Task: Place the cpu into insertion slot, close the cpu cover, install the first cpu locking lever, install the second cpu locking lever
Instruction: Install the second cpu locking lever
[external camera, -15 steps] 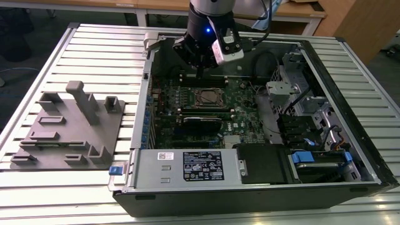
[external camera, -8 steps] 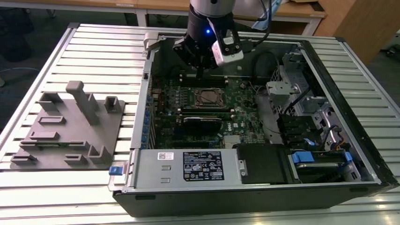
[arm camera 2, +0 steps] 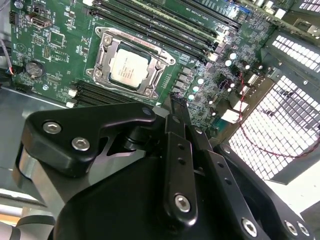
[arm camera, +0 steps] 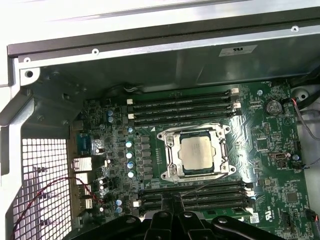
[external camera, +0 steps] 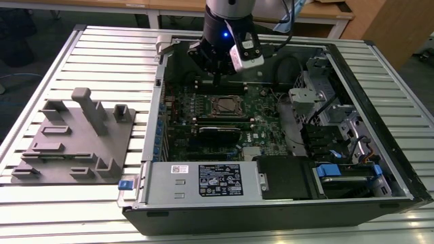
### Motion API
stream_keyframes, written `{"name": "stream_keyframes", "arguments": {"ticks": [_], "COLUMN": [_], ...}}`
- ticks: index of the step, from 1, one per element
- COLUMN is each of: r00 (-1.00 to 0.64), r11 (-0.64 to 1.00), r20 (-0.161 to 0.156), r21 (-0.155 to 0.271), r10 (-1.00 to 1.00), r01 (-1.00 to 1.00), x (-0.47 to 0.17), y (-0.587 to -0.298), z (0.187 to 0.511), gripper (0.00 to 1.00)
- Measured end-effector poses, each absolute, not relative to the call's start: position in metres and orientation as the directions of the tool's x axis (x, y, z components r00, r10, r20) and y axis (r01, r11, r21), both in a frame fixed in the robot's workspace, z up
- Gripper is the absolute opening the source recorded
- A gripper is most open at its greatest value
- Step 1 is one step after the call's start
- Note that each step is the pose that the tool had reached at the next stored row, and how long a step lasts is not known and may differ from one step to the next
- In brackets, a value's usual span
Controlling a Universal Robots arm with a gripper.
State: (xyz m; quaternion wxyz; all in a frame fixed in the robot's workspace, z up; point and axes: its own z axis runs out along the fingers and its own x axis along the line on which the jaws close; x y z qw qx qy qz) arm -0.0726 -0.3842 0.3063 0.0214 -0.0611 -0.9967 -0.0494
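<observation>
Silvery cpu (arm camera: 195, 152) is sitting in the insertion slot (arm camera: 171, 166) under the closed cpu cover (arm camera: 220, 150); I'm hovering the clenched, empty gripper (arm camera 2: 176, 107) nearby, judging a locking lever needs careful hooking.

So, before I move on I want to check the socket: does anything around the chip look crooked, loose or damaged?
Nothing stands out. In both wrist views the cpu lies flat and square under the cpu cover, whose frame sits down evenly around it. The gripper hangs above the board, holding nothing.
</observation>
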Motion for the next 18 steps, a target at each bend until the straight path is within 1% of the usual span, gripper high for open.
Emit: {"name": "stream_keyframes", "arguments": {"ticks": [18], "r00": [-0.992], "r11": [0.988], "r20": [0.047], "r21": [0.096], "r10": [0.12], "r01": [0.124], "x": [-0.073], "y": [-0.384], "z": [0.294], "gripper": [0.11]}}
